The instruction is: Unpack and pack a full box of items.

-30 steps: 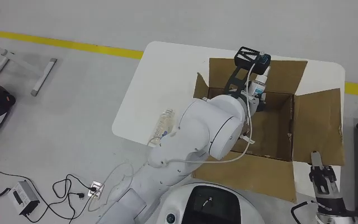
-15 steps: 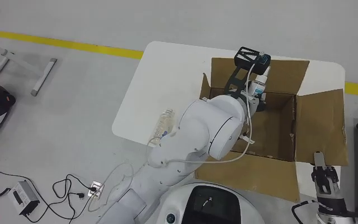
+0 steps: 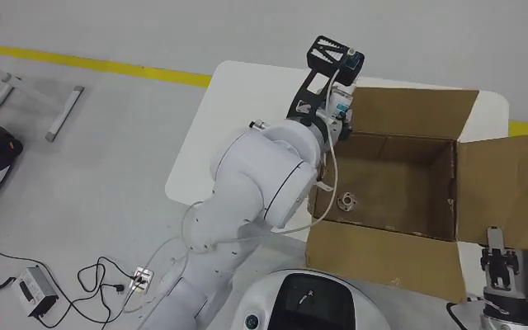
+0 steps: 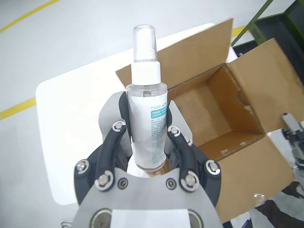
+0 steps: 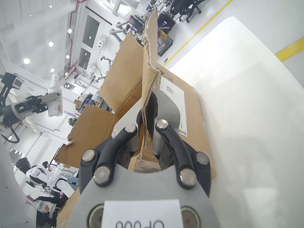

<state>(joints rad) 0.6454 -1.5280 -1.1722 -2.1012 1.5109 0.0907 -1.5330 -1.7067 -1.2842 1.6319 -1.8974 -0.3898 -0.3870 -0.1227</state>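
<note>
In left tool [image 4: 146,107], cylindrical bottle [image 4: 145,81] (clear plastic)

I'm pinching the torn edge of a cardboard flap [image 5: 150,55] with my right gripper [image 5: 148,119]. My fingers [image 5: 166,110] are pressing it from both sides and the flap is standing upright between them. The box [image 5: 197,129] is sitting on the white table [image 5: 249,119], and a brown panel of it with a white label [image 5: 172,100] is lying just beside my fingers. More flaps are sticking up beyond. Farther off, my left gripper [image 5: 48,98] is holding a spray bottle [image 5: 56,107] upright in the air, clamping its labelled body, cap up, close to the box. A yellow line [image 5: 213,17] is running across the floor past the table.
</note>
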